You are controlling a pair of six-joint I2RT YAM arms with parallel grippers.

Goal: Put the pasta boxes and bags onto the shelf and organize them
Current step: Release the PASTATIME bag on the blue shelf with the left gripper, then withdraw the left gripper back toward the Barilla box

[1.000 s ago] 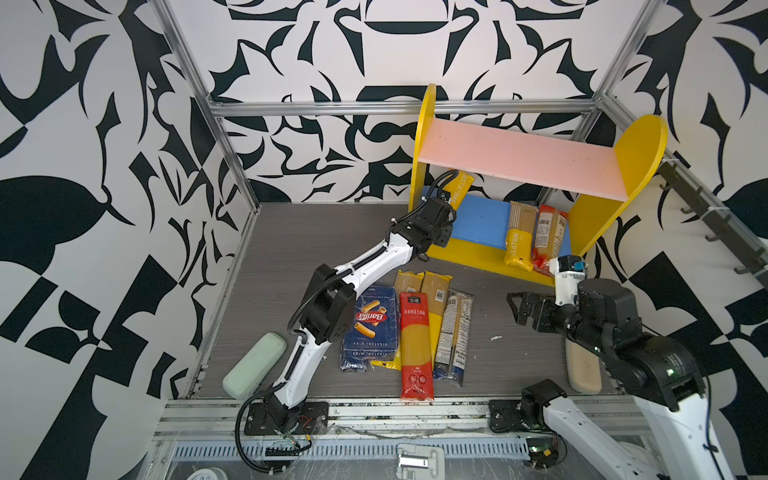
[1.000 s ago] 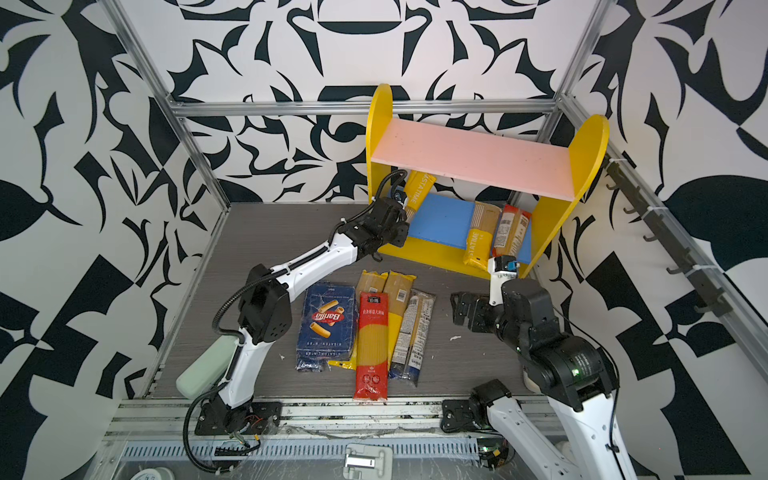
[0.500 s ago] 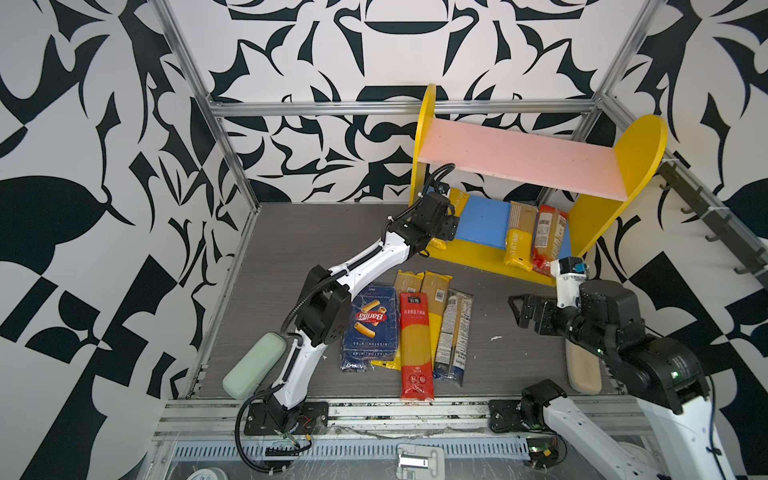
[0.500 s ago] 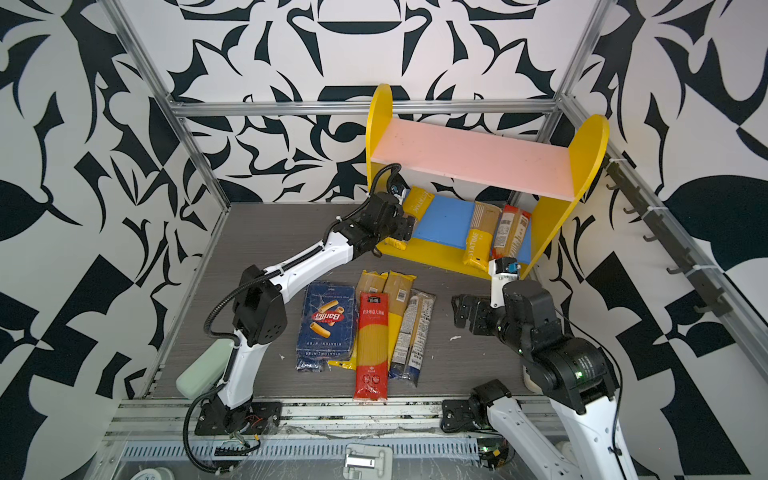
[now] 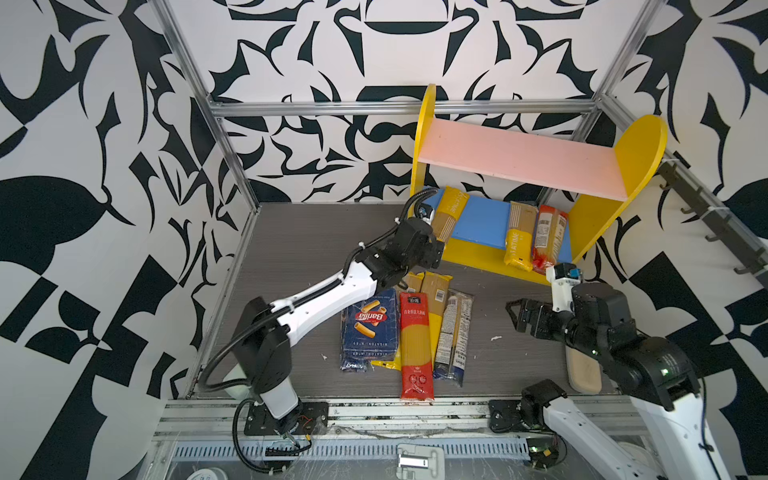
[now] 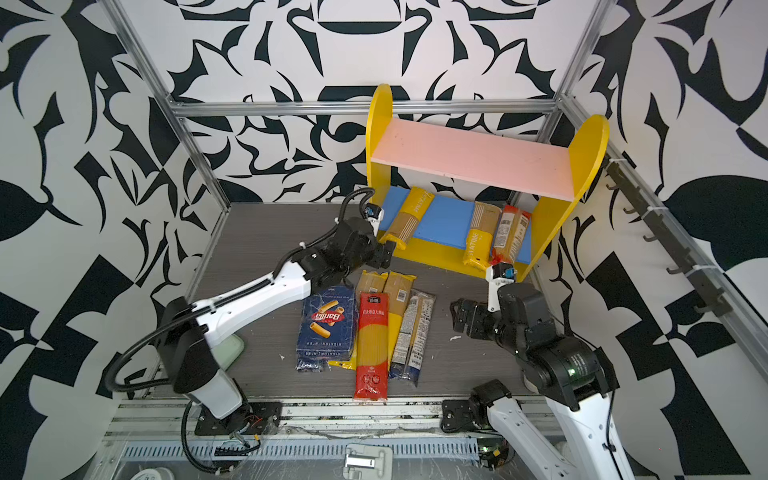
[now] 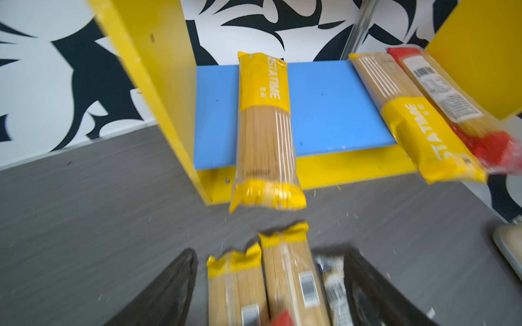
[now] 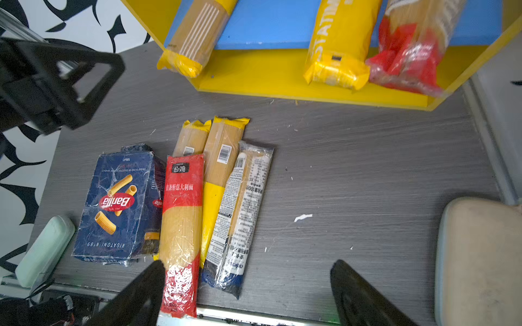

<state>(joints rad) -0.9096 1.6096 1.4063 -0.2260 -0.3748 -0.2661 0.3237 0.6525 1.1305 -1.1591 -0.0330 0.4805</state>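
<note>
The shelf [image 5: 424, 137] stands at the back right. On its blue lower board lie a yellow-ended bag [image 5: 451, 210] at the left end, plus a yellow bag [image 5: 517, 239] and a red one [image 5: 548, 237] at the right. My left gripper [image 5: 436, 251] hangs open and empty just in front of the left bag [image 7: 265, 135]. On the table lie the wide Barilla box [image 5: 368, 328], a red bag [image 5: 415, 345], two yellow-ended bags [image 5: 434, 291] and a dark blue-black bag [image 5: 455, 336]. My right gripper [image 5: 515, 318] is open, to the right of that pile [image 8: 183, 211].
A pale green pad [image 8: 45, 248] lies at the table's front left and a beige pad [image 5: 584, 370] at the front right under my right arm. The metal frame rail [image 5: 374, 415] runs along the front edge. Crumbs dot the grey tabletop [image 8: 367, 169].
My left gripper let go of the yellow-ended bag on the blue board's left end and drew back toward the front. The right gripper barely moved.
</note>
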